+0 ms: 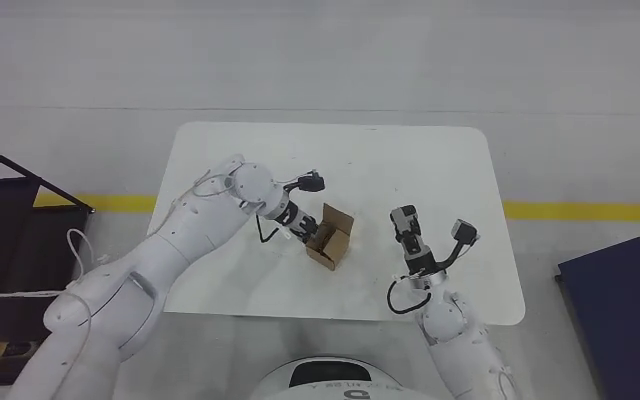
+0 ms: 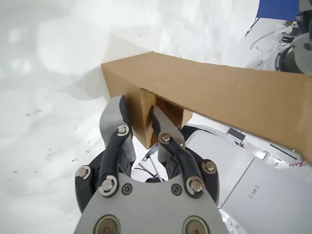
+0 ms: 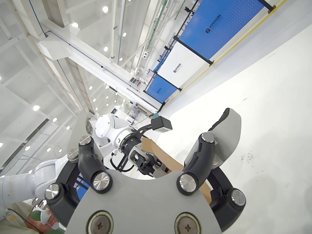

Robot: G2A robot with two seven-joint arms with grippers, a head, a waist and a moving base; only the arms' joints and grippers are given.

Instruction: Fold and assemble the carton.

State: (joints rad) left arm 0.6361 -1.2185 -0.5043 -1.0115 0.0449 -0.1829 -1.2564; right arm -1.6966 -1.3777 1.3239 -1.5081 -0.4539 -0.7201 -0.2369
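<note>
Table (image 1: 420,160) ctr: carton (image 1: 331,237) long axis diagonal.

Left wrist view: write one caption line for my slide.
Left gripper, fingers shut on a wall of the brown cardboard carton, white table beyond.

Left tool (image 1: 304,234) at carton (image 1: 334,238); right tool (image 1: 434,232) apart.

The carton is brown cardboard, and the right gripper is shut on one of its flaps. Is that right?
No. The left gripper is the one shut on a flap of the brown cardboard carton; the left wrist view shows it. The right gripper is open, apart from it.
</note>
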